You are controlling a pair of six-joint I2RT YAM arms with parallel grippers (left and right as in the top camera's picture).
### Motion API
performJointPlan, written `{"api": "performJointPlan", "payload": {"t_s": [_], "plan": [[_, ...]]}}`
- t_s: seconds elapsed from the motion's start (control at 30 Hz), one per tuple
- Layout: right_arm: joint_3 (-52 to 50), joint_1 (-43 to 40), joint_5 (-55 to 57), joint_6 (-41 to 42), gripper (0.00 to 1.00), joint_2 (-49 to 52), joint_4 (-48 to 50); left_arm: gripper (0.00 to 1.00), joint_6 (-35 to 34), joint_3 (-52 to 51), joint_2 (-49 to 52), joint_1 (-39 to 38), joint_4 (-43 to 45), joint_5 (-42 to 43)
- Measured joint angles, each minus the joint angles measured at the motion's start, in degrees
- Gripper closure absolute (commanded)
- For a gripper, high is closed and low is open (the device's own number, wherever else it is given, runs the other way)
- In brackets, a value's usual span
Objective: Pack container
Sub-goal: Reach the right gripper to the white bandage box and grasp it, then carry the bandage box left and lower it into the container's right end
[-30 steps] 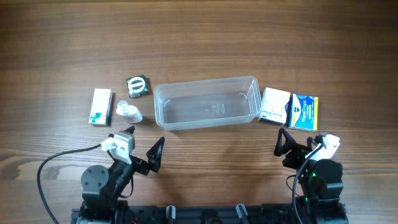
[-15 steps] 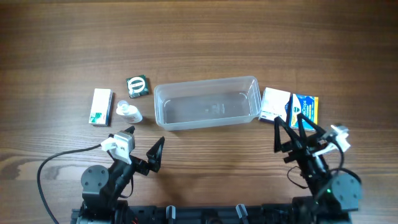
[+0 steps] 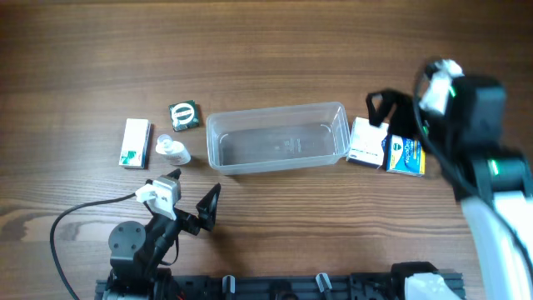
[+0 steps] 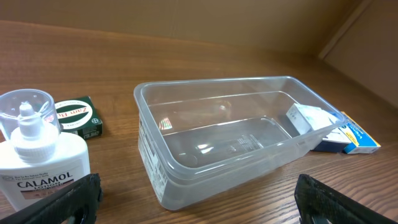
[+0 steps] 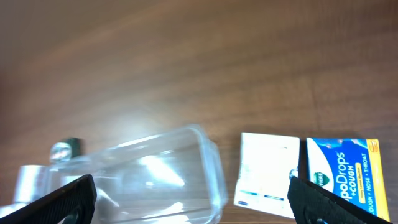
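Observation:
The clear plastic container (image 3: 277,138) lies empty at the table's middle; it also shows in the left wrist view (image 4: 230,140) and the right wrist view (image 5: 149,174). My left gripper (image 3: 190,204) rests open and empty near the front edge, below the container's left end. My right gripper (image 3: 398,108) is open and empty, raised above a white box (image 3: 367,142) and a blue and yellow cough drops box (image 3: 407,152) just right of the container. These boxes also show in the right wrist view, white (image 5: 267,168) and blue (image 5: 342,174).
Left of the container lie a dark green packet (image 3: 184,114), a white Calamol bottle with a clear cap (image 3: 173,151) and a white box with green print (image 3: 135,142). The bottle (image 4: 40,158) and packet (image 4: 78,115) show in the left wrist view.
My right arm has risen from its rest near the front edge and swung away from me, now high above the two boxes. The left arm has not moved.

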Motion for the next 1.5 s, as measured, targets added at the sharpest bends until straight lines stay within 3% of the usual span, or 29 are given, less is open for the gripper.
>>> {"api": "performJointPlan", "payload": {"t_s": [0.43,0.6,0.67,0.73,0.83,1.07,1.23,1.37,1.5], "plan": [[0.76,-0.31,9.75,-0.94,0.01,32.76,-2.89,0.00,0.00,0.00,0.00,-0.02,0.00,0.00],[0.70,-0.31,8.22,-0.70,0.08,37.88,-2.89,0.00,0.00,0.00,0.00,-0.02,0.00,-0.02],[0.09,-0.31,7.52,-0.55,0.17,38.47,-2.03,0.00,0.00,0.00,0.00,-0.02,-0.02,0.00],[-1.07,-0.31,7.30,0.00,0.28,38.53,-1.49,0.00,0.00,0.00,0.00,-0.02,0.00,0.00],[-1.40,-0.31,8.15,0.72,0.34,38.53,-1.51,0.00,0.00,0.00,0.00,-0.02,-0.02,-0.02],[0.35,-0.31,11.39,0.98,0.34,35.34,-7.30,0.00,0.00,0.00,0.00,-0.02,0.00,-0.02],[7.34,0.85,13.38,0.96,0.35,20.33,-11.37,0.00,0.00,0.00,0.00,-0.02,0.00,-0.02],[9.53,7.50,13.40,1.20,0.35,7.54,-9.62,0.00,0.00,0.00,0.00,-0.02,-0.02,0.00],[8.26,16.06,13.18,2.23,0.34,6.84,-4.83,0.00,0.00,0.00,0.00,-0.02,0.00,-0.02]]}}
